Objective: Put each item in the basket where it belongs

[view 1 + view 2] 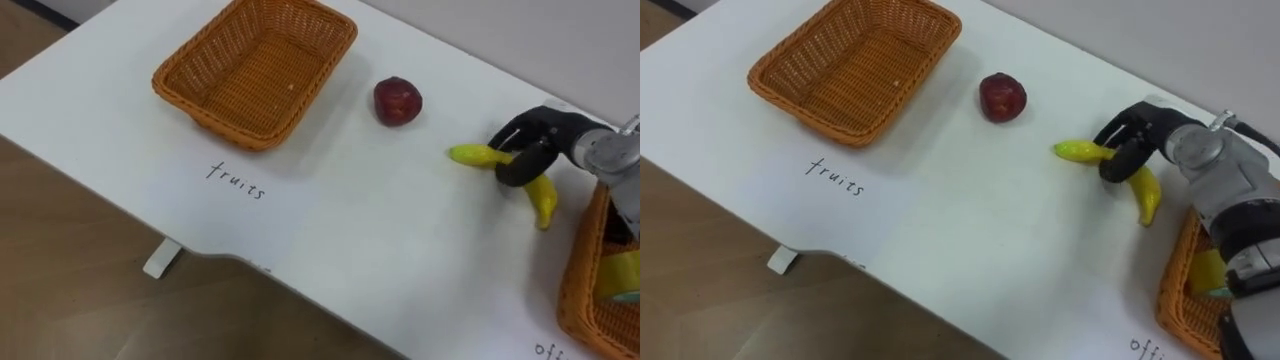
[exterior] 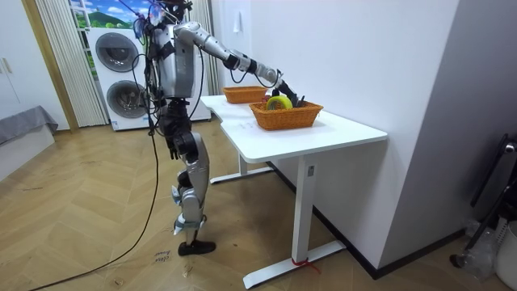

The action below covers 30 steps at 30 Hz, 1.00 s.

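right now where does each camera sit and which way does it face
left eye view: on the robot's head, looking down at the white table; right hand curled round the banana.
right eye view: just beside it, same aim, same hand.
room view: off in the room, facing the whole standing robot.
shared: the empty wicker basket.

Robot hand (image 1: 1140, 128) clasping banana (image 1: 1146, 195) (yellow), apple (image 1: 1002, 98) near

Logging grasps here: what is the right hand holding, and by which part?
The right hand is curled round the banana at its bend, about mid-length, with both yellow ends sticking out either side.
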{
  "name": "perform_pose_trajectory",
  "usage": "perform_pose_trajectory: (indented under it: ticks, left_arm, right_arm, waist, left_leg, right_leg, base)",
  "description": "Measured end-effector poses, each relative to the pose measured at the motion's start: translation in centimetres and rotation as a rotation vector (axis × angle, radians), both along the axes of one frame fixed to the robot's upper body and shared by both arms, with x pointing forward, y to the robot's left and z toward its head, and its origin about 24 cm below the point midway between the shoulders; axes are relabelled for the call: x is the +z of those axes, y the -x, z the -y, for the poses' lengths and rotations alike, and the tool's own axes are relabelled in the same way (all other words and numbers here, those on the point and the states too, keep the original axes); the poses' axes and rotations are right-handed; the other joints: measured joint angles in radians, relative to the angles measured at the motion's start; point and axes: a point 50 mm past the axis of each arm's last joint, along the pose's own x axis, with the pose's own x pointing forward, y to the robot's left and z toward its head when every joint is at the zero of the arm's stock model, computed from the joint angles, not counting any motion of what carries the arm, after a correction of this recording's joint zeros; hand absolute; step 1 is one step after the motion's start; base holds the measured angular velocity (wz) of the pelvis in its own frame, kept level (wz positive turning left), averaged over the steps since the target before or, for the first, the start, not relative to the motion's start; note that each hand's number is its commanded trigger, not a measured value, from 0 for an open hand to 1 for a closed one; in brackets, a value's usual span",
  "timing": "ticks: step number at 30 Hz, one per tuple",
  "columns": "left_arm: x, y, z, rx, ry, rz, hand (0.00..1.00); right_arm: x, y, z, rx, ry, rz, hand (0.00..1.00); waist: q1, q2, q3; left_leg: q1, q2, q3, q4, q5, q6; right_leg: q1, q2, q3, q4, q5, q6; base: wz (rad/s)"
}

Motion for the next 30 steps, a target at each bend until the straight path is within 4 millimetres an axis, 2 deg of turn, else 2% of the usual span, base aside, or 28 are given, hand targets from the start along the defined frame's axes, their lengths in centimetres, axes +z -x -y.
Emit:
perform_pose_trajectory:
  ticks: [12, 18, 23, 26, 30]
  left_arm:
    - [-0.1, 0.2, 0.0, 0.002, -0.001, -0.006, 0.00]
    - [0.0, 0.3, -0.1, 0.001, -0.010, -0.008, 0.00]
    - [-0.1, 1.1, -0.6, 0.046, -0.025, -0.011, 0.00]
    - [0.1, 1.1, -1.0, 0.083, -0.025, 0.007, 0.00]
    - [0.4, 0.8, -1.1, 0.099, -0.027, 0.045, 0.00]
  right_arm:
    - [-0.4, 0.2, -0.2, 0.011, -0.049, -0.056, 1.00]
    - [0.1, -0.1, -1.1, 0.059, -0.056, -0.050, 1.00]
    - [-0.4, 0.3, -1.3, 0.078, -0.069, -0.070, 1.00]
    - [-0.5, 0.5, -1.8, 0.110, -0.074, -0.079, 1.00]
    - [0.2, 0.2, -3.3, 0.189, -0.082, -0.047, 1.00]
  waist:
    - [0.000, 0.001, 0.0004]
    - [-0.001, -0.003, -0.0020]
    - [-0.002, -0.001, -0.0016]
    - [-0.006, -0.001, -0.0026]
    - [-0.029, 0.000, -0.0048]
  left_leg:
    - [-0.001, 0.000, 0.000, 0.001, 0.001, -0.001]
    - [-0.001, 0.000, 0.000, 0.001, 0.001, -0.002]
    - [0.035, 0.000, 0.000, -0.008, 0.001, -0.001]
    - [0.048, 0.000, 0.000, -0.017, 0.002, -0.001]
    - [0.050, 0.000, 0.001, -0.016, 0.002, -0.001]
  right_leg:
    - [0.001, 0.000, -0.001, 0.001, 0.001, -0.002]
    - [0.001, 0.000, 0.000, 0.002, 0.002, -0.003]
    - [0.030, 0.000, -0.002, -0.001, 0.001, -0.002]
    - [0.038, -0.001, -0.002, 0.000, 0.001, -0.002]
    - [0.039, -0.002, -0.001, 0.000, 0.001, -0.002]
  base:
    - [0.00]
    - [0.00]
    - [0.00]
    - [0.00]
    - [0.00]
